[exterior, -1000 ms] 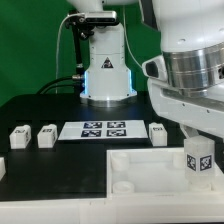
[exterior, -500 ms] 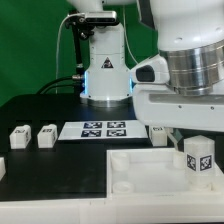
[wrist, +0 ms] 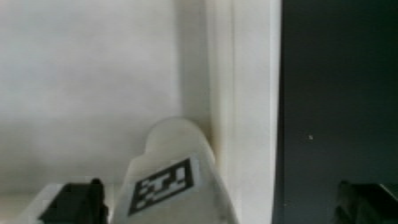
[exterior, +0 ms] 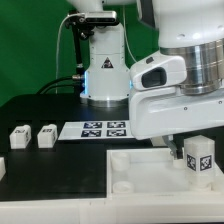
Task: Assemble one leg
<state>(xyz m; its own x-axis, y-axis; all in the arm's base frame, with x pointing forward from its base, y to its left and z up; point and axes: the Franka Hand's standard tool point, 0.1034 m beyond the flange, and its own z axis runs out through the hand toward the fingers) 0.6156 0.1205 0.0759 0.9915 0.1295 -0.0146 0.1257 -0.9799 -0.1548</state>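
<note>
The leg (exterior: 199, 158) stands upright on the tabletop (exterior: 135, 172), near the tabletop's near corner on the exterior view's right, with its marker tag facing the camera. The arm (exterior: 175, 85) hangs above that corner. In the wrist view, the fingers (wrist: 75, 203) are spread apart, and the leg (wrist: 169, 178) sits in the gap, closer to one finger and touching neither. Two other legs (exterior: 18, 136) (exterior: 45, 135) lie on the table (exterior: 40, 108) beyond the tabletop's edge on the exterior view's left. The marker board (exterior: 105, 129) lies flat behind the tabletop.
</note>
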